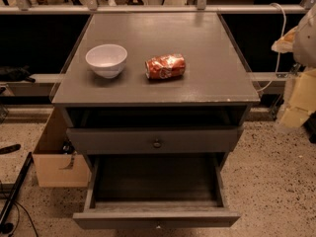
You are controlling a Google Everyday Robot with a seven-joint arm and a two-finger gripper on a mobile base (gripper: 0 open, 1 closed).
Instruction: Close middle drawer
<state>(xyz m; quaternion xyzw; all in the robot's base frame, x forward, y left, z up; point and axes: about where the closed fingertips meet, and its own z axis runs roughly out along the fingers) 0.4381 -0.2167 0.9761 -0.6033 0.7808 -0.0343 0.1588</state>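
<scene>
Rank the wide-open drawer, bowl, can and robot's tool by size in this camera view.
1. middle drawer, pulled far out.
2. white bowl.
3. crushed can, only slightly smaller.
The tool, at the right edge, is partly out of view, so it stays unranked.

There is only one camera. It stands in front of the worktop (197, 38) and higher than it, and it looks forward and down. The whole worktop shows, with the drawer fronts (197, 141) under it and the floor (276, 181) on both sides. The view is rather near: the bottom edge runs just below the open drawer's front. The gripper (301, 98) is at the right edge.
</scene>
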